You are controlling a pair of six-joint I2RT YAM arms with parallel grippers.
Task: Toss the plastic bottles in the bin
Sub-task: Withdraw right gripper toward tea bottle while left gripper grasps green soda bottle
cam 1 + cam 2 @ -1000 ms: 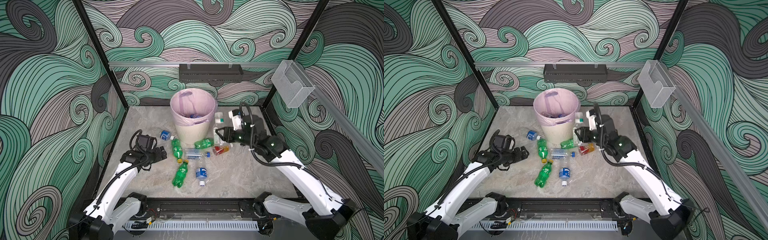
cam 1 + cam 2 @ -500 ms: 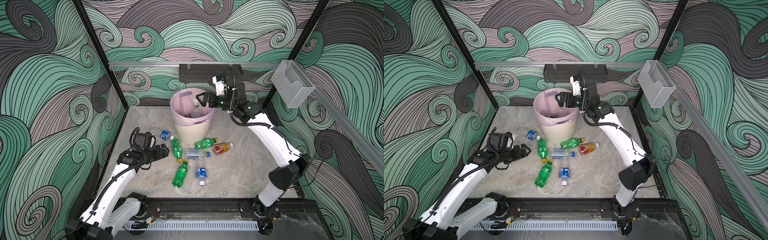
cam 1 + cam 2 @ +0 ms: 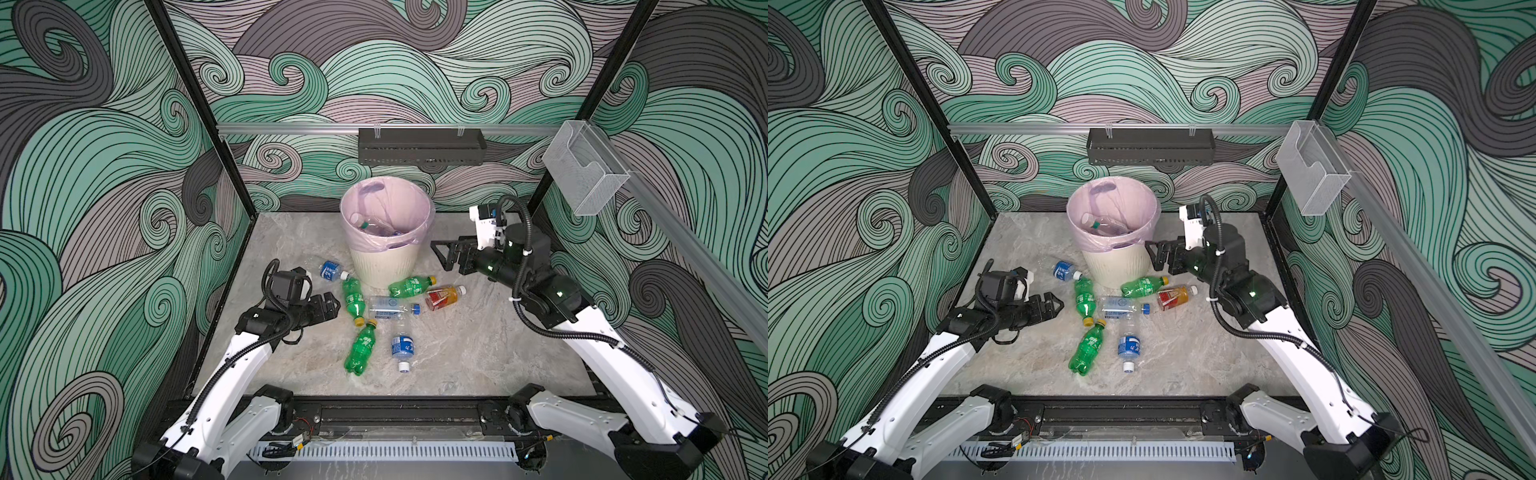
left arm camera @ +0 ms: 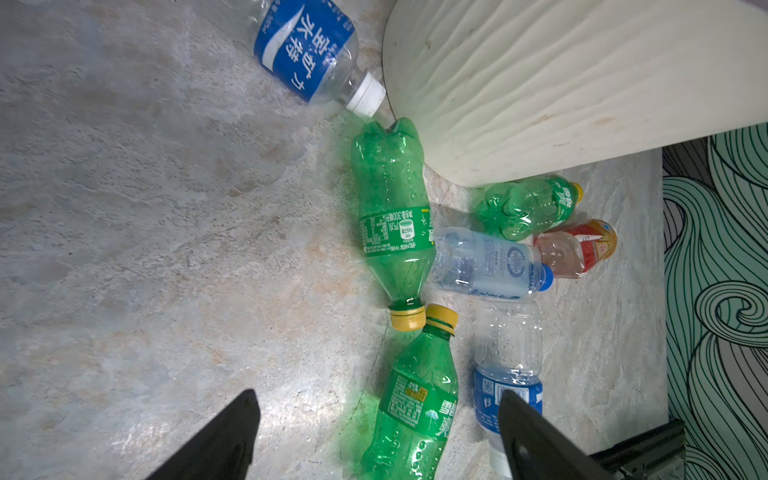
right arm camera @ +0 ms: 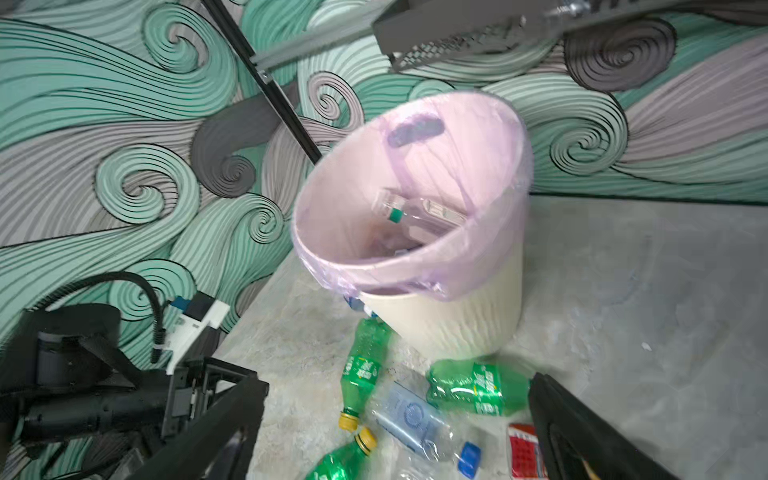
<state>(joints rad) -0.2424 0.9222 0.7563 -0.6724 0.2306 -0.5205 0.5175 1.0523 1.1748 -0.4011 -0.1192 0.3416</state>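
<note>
The plastic bottles lie at the foot of the bin, between left gripper and right gripper, both spread wide and empty. Inside the bin are perhaps two more.

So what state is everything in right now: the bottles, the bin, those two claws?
bin: upright, bag liner over rim.
binned bottles: lying inside it, count unclear.
green bottles: three, lying down, yellow caps on.
blue-labelled bottles: two, lying down, white caps on.
pale-labelled clear bottle: lying down, blue cap on.
orange-drink bottle: lying down, capped.
left gripper: open, empty.
right gripper: open, empty.
</note>
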